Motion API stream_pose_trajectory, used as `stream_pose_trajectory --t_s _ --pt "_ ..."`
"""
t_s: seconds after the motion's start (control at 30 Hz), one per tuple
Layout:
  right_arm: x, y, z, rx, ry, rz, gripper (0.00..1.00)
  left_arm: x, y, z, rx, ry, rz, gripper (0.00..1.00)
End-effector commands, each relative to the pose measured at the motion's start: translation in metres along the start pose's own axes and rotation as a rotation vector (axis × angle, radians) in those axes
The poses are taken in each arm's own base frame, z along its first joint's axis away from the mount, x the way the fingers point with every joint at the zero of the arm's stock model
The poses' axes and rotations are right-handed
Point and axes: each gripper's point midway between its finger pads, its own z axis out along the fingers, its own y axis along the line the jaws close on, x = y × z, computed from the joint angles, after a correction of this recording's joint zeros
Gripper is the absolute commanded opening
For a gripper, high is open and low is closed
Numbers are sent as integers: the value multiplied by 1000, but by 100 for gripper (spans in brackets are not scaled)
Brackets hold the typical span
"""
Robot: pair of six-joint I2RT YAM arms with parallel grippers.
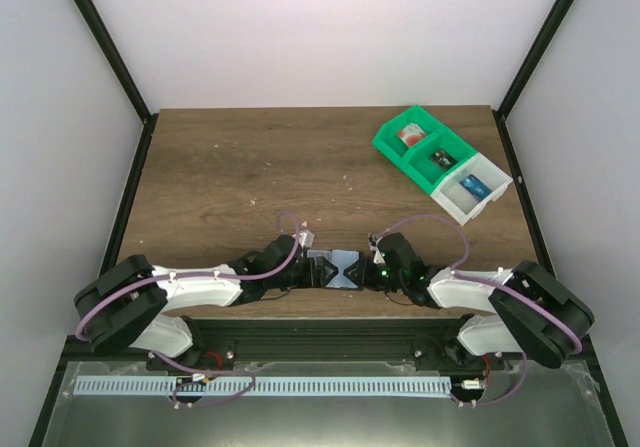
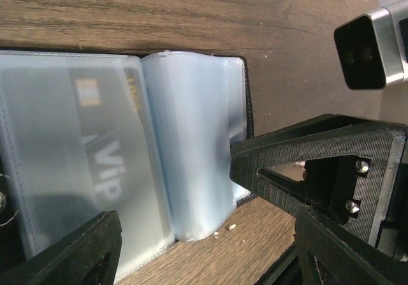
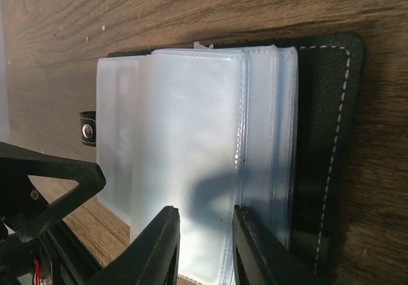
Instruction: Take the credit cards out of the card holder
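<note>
The card holder (image 1: 347, 266) lies open at the table's near edge between both grippers. Its clear blue sleeves (image 3: 191, 145) fan over the dark cover (image 3: 325, 138); the black tab (image 3: 87, 129) is at the left. A dark card marked "Vip" (image 2: 95, 151) sits inside a sleeve. My left gripper (image 2: 204, 234) is wide open and empty, its fingers straddling the holder's near edge. My right gripper (image 3: 206, 247) has its fingers a little apart, low over the sleeve edges, and the clear sleeves show between them. It also shows in the left wrist view (image 2: 287, 164), its tip touching the raised sleeves (image 2: 191, 145).
A green bin (image 1: 392, 151) and a white bin (image 1: 452, 203) stand at the back right. They hold a pale card with a red circle (image 1: 408, 135), a dark card (image 1: 440, 157) and a blue card (image 1: 474, 183). Small crumbs (image 2: 224, 229) lie by the holder.
</note>
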Motion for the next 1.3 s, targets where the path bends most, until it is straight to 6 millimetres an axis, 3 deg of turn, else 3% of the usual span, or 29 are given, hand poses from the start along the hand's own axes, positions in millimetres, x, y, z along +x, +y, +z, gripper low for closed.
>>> stream_pose_trajectory --t_s 0.0,0.43,1.27 --pt "19 -21 2 63 61 23 26 -4 -11 5 28 0 0 76" --pt "18 -20 -1 59 51 22 26 -9 11 -7 -109 -37 13 79" --pt "20 -22 2 59 59 29 26 -6 19 -4 -139 -28 18 79"
